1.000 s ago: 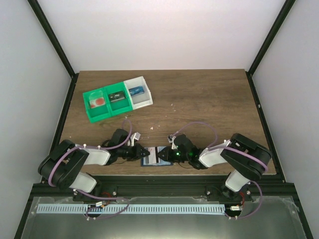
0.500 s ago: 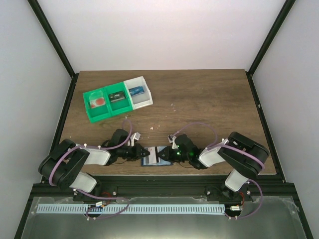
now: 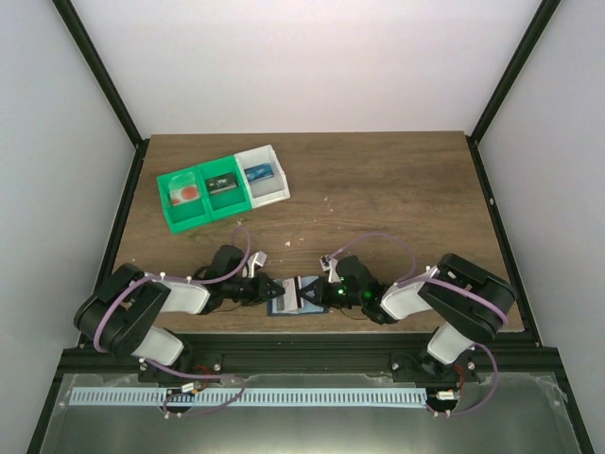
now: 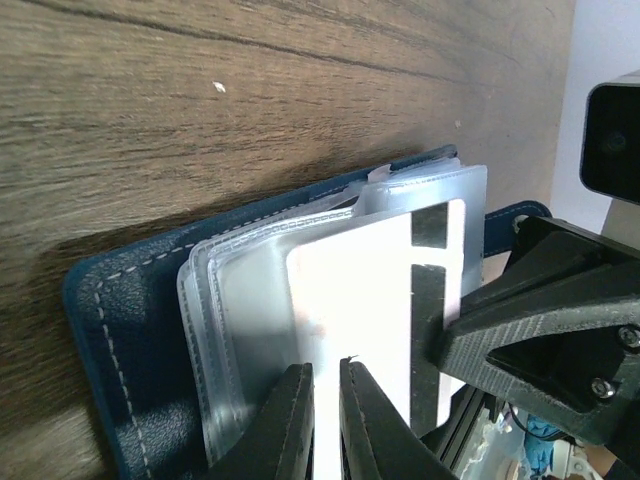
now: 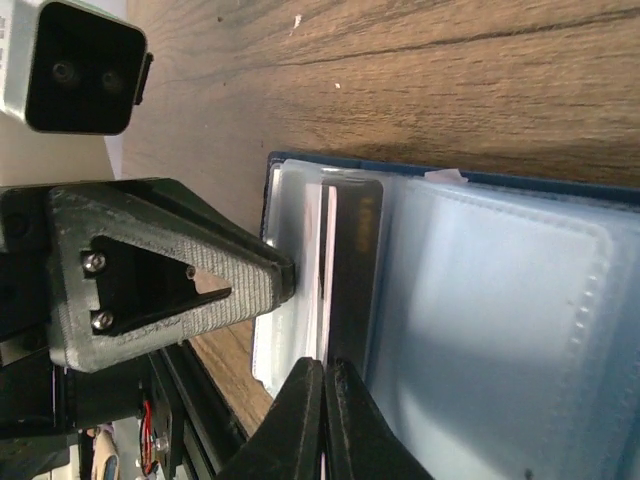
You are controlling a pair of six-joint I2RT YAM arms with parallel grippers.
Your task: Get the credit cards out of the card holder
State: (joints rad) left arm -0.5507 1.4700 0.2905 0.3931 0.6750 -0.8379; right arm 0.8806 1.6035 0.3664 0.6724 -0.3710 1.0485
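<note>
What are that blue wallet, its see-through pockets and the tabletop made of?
Wallet cover: apparently leather or faux leather, matte blue with pale stitching along its edge. Pockets: soft clear plastic, cloudy and glossy. Tabletop: wood or wood-look laminate; grain shows, which one is unclear.

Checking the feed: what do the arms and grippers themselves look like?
The left arm and right arm: black joints, white shells, lilac cables looping alongside. The left gripper and right gripper: black ribbed wedge fingers, each with a triangular recess and two screws.
</note>
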